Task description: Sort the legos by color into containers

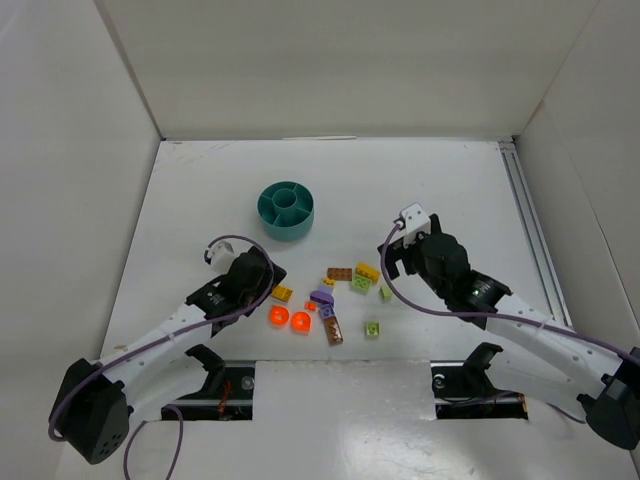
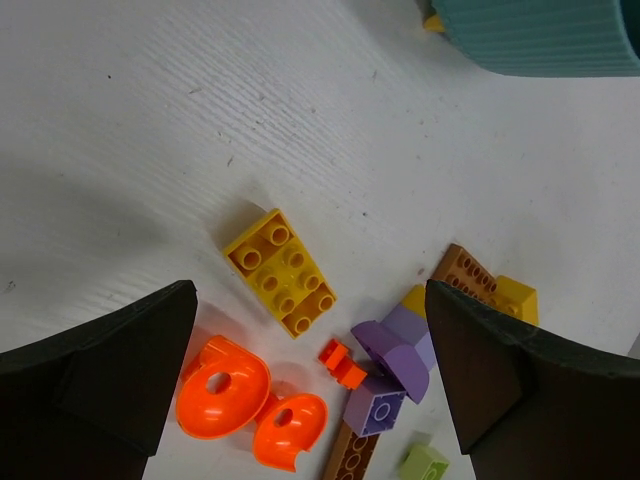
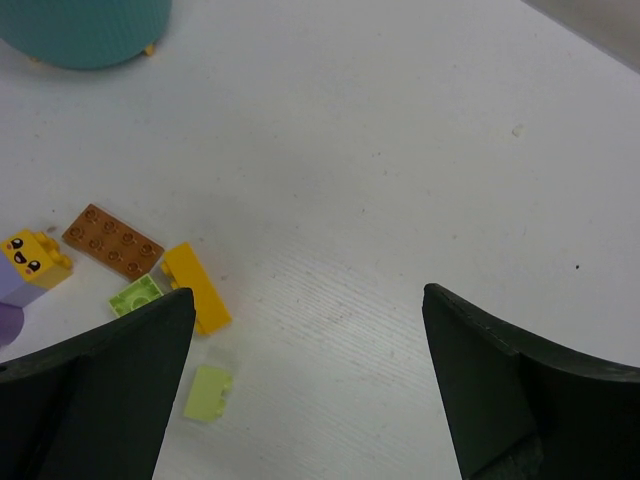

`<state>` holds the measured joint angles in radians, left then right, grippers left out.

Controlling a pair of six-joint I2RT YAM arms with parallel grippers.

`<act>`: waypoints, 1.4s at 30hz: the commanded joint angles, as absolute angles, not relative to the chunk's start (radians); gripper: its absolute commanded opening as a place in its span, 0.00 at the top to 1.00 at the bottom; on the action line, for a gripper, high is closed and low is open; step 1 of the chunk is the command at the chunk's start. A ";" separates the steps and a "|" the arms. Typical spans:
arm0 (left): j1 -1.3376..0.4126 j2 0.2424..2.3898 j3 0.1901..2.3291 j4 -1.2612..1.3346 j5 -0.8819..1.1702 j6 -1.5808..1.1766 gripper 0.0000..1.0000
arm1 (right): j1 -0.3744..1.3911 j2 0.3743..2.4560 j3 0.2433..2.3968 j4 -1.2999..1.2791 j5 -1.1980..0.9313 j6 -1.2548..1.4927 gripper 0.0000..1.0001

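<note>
The legos lie scattered on the white table between my two arms. The teal dish (image 1: 286,210) with its containers stands behind them. My left gripper (image 1: 266,281) hangs open over the left of the pile. In the left wrist view this gripper (image 2: 309,310) has a yellow brick (image 2: 280,271), two orange rounded pieces (image 2: 215,387) and a purple piece (image 2: 400,352) between its fingers, with nothing held. My right gripper (image 1: 394,259) is open at the pile's right edge. In its own view that gripper (image 3: 308,310) is over bare table, with a yellow brick (image 3: 196,287) and a lime green one (image 3: 208,392) to its left.
White walls enclose the table on three sides. A metal rail (image 1: 527,225) runs along the right edge. The dish's ribbed wall (image 2: 540,35) shows at the top right of the left wrist view. A brown plate (image 3: 113,242) lies left of the right gripper.
</note>
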<state>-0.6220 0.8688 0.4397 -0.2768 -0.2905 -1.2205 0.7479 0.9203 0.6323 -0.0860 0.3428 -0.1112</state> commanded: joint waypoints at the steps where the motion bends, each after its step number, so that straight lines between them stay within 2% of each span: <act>1: -0.627 0.913 0.451 -0.235 -0.311 -1.267 0.05 | 0.756 0.899 0.621 -0.066 0.364 -0.094 0.00; 3: -0.627 0.931 0.451 -0.235 -0.321 -1.302 0.08 | 0.756 0.888 0.612 -0.066 0.364 -0.094 0.00; 4: -0.627 0.940 0.451 -0.221 -0.330 -1.311 0.13 | 0.756 0.888 0.612 -0.066 0.374 -0.094 0.00; 10: -0.627 1.038 0.474 -0.192 -0.330 -1.331 0.27 | 0.756 0.888 0.603 -0.066 0.397 -0.103 0.00; 13: -0.627 1.077 0.486 -0.218 -0.330 -1.342 0.29 | 0.756 0.897 0.603 -0.066 0.408 -0.103 0.02; 21: -0.672 1.175 0.486 -0.167 -0.321 -1.351 0.44 | 0.756 0.868 0.584 -0.075 0.437 -0.103 0.03; 28: -0.693 1.247 0.544 -0.202 -0.348 -1.342 0.65 | 0.756 0.819 0.566 -0.084 0.472 -0.084 0.03; 33: -0.712 1.281 0.577 -0.202 -0.368 -1.321 0.65 | 0.756 0.787 0.548 -0.084 0.482 -0.084 0.03; 35: -0.712 1.310 0.609 -0.215 -0.380 -1.307 0.61 | 0.756 0.787 0.548 -0.094 0.492 -0.084 0.03; 39: -0.730 1.364 0.655 -0.278 -0.405 -1.307 0.58 | 0.756 0.787 0.548 -0.094 0.492 -0.075 0.03; 42: -0.741 1.393 0.678 -0.278 -0.405 -1.307 0.61 | 0.756 0.787 0.548 -0.094 0.502 -0.075 0.03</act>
